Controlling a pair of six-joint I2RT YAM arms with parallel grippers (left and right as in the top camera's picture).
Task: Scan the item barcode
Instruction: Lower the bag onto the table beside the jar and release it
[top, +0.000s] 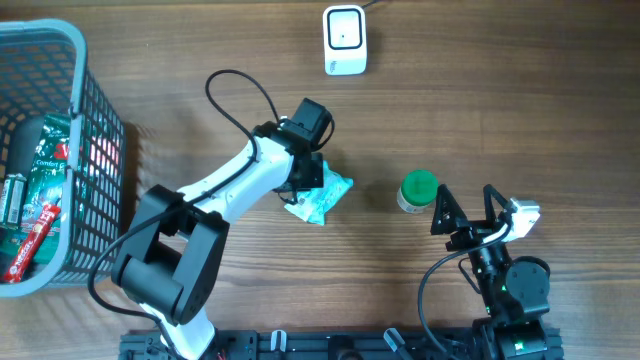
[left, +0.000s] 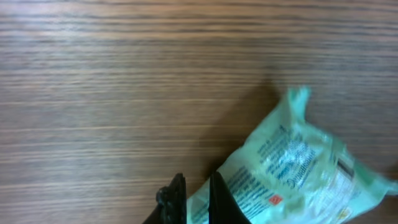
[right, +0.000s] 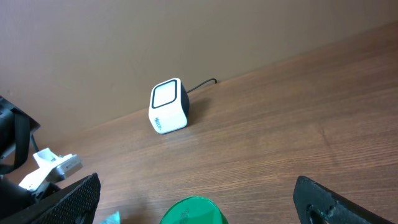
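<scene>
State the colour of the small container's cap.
The cap is green, clearest in the overhead view.

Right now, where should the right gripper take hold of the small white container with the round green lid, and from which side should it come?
I would grip the small white container across its round green lid, on two opposite sides. Bring the open right gripper down from the robot's side: the container stands upright, and the right wrist view shows the lid between the fingers.

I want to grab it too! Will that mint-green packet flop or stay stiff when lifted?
Probably floppy: the packet looks like thin, crinkled film. It is likely light too, since it lies so flat, and that shape shouldn't roll.
</scene>
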